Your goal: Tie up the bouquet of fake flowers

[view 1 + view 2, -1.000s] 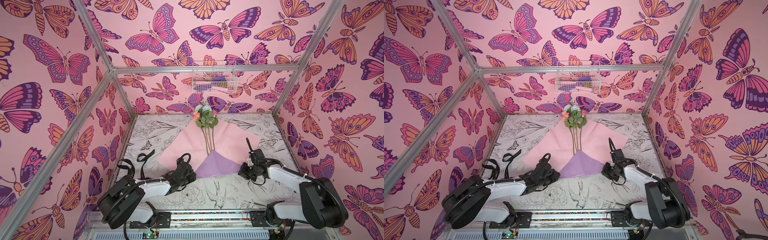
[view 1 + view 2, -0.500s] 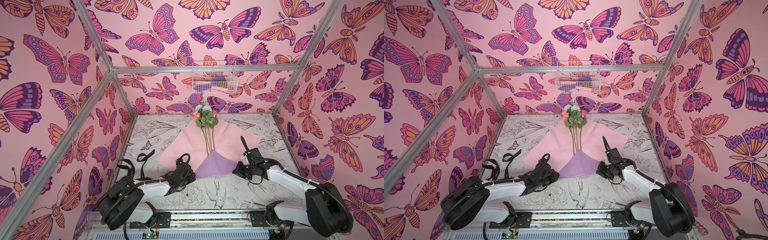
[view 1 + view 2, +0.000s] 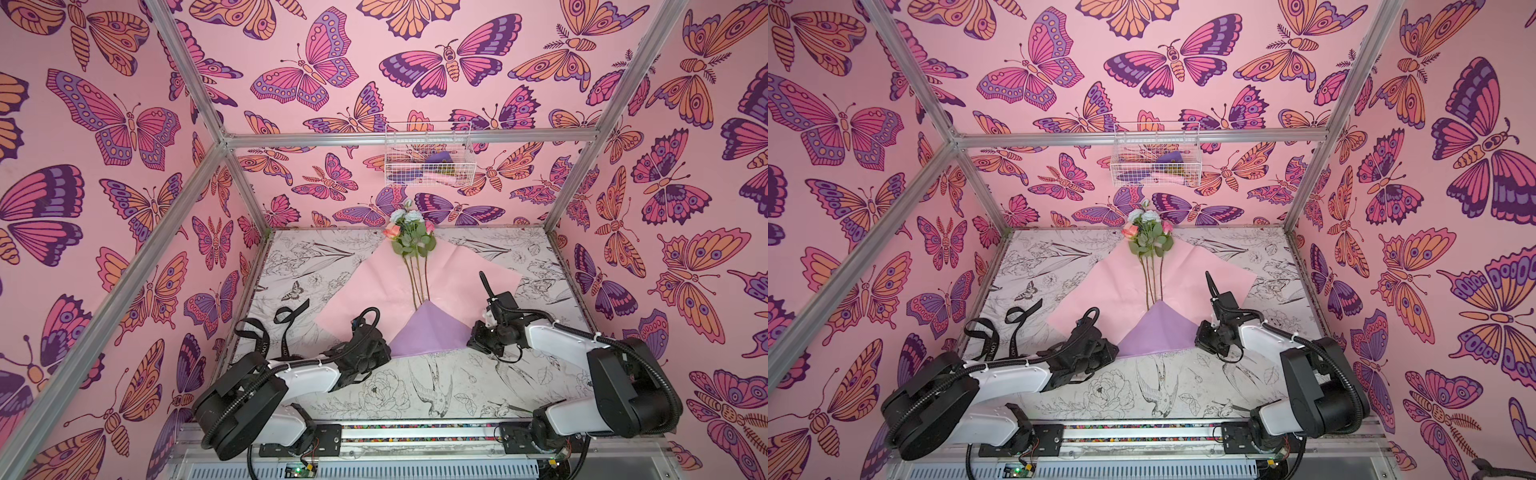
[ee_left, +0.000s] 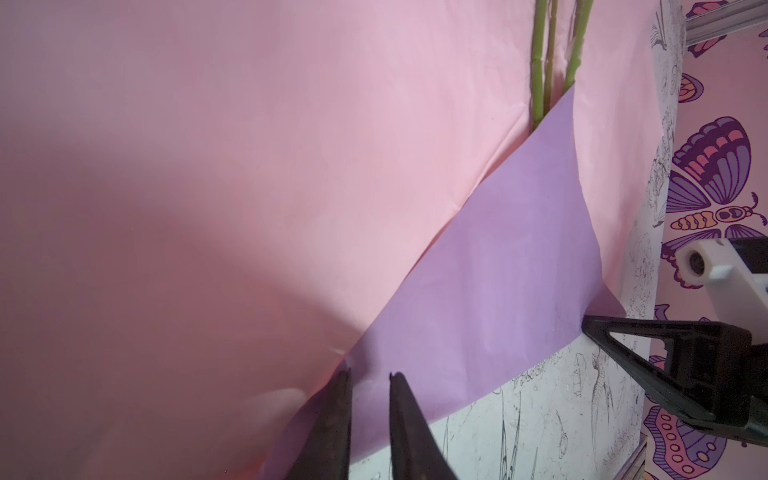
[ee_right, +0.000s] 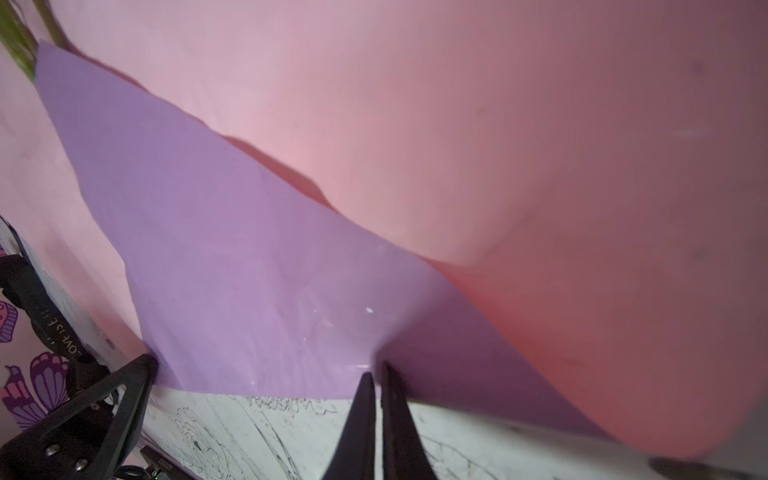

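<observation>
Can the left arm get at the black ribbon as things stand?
Probably yes. The ribbon lies uncovered just left of that arm, with nothing between them. But the left gripper is at the wrapping paper fold and would have to back off first.

Black ribbon (image 3: 264,344), pale lettering, lies looped just behind left gripper (image 4: 370,376), off to its outer side. Line-drawing table cover (image 3: 415,386) beneath it. White wire basket (image 3: 428,153) on butterfly wall (image 3: 311,75), far ahead.
</observation>
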Robot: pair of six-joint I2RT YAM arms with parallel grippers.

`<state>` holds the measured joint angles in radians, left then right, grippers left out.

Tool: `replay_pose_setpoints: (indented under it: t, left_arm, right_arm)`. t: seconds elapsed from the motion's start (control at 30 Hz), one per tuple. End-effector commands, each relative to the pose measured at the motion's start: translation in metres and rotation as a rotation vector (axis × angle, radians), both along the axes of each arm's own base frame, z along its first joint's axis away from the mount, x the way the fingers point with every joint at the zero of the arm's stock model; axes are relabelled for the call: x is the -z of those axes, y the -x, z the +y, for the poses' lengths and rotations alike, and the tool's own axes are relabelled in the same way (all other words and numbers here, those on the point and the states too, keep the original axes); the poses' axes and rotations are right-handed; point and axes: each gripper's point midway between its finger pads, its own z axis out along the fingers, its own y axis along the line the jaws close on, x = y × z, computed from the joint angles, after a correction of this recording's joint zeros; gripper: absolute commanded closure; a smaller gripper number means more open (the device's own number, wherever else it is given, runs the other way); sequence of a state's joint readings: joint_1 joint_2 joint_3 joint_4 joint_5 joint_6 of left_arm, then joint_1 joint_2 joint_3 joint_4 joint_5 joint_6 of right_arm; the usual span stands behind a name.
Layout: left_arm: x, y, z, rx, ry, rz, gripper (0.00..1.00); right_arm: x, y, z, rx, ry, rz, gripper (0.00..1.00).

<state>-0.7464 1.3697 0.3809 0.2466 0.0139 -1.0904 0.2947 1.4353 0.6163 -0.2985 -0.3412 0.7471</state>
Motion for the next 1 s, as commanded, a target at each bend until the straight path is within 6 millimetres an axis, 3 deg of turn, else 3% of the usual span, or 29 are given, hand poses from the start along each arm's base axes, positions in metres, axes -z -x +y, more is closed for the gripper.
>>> replay_pose_setpoints:
  t: [0.0,0.27,0.4,0.63,0.73,0.8,0.87,0.9,0.97]
  left_arm:
    - [0.035,0.022,0.028,-0.027,-0.119,0.115,0.79]
    - [0.031,0.020,0.031,-0.044,-0.108,0.102,0.79]
    - [0.019,0.016,0.032,-0.051,-0.082,0.081,0.77]
    - [-0.021,0.015,0.056,-0.105,-0.043,0.022,0.60]
    - [-0.035,0.021,0.076,-0.169,-0.043,0.024,0.46]
    - [-0.040,0.027,0.087,-0.215,-0.041,0.034,0.20]
    - [-0.043,0.033,0.090,-0.242,-0.012,0.037,0.01]
    - [-0.048,0.033,0.089,-0.248,0.014,0.033,0.01]
    - [-0.036,0.043,0.089,-0.263,0.048,0.080,0.01]
  right_arm:
    - [-0.002,-0.001,-0.016,0.007,0.050,-0.005,0.90]
    - [0.007,0.000,-0.048,0.065,0.098,0.018,0.90]
    - [0.007,-0.003,-0.048,0.061,0.092,0.020,0.90]
    - [-0.011,-0.011,-0.045,0.053,0.075,-0.028,0.88]
    - [-0.019,-0.012,-0.044,0.054,0.065,-0.051,0.87]
    - [-0.021,-0.012,-0.042,0.056,0.054,-0.057,0.87]
    - [-0.021,-0.011,-0.041,0.059,0.047,-0.058,0.87]
    - [-0.020,-0.011,-0.040,0.062,0.042,-0.058,0.87]
    - [-0.018,-0.009,-0.038,0.062,0.032,-0.057,0.87]
